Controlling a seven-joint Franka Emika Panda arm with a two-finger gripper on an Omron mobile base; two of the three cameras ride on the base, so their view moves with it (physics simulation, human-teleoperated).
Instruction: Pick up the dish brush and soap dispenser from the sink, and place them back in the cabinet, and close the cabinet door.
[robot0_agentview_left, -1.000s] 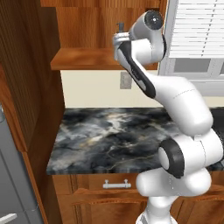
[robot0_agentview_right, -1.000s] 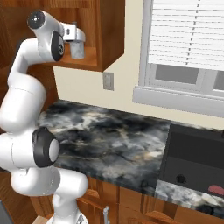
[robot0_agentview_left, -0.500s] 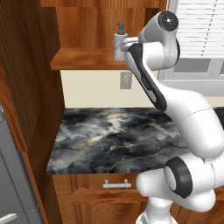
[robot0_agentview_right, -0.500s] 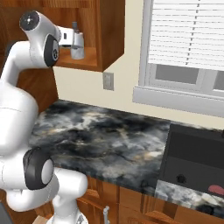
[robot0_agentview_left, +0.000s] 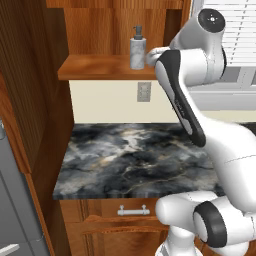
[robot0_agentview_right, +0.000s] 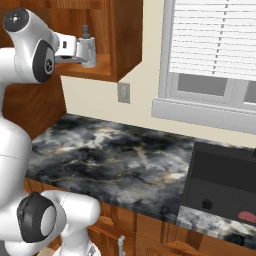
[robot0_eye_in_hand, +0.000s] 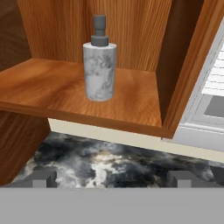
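the gripper (robot0_eye_in_hand: 109, 177) now sits back from the soap dispenser (robot0_eye_in_hand: 99, 61), apparently clear of it, jaws wide.

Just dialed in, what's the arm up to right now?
The soap dispenser stands upright on the cabinet shelf, free of the gripper, which is open and a little way out from the shelf. The dish brush lies in the sink, so it looks next in line. The cabinet is open; no door is seen shut across it.
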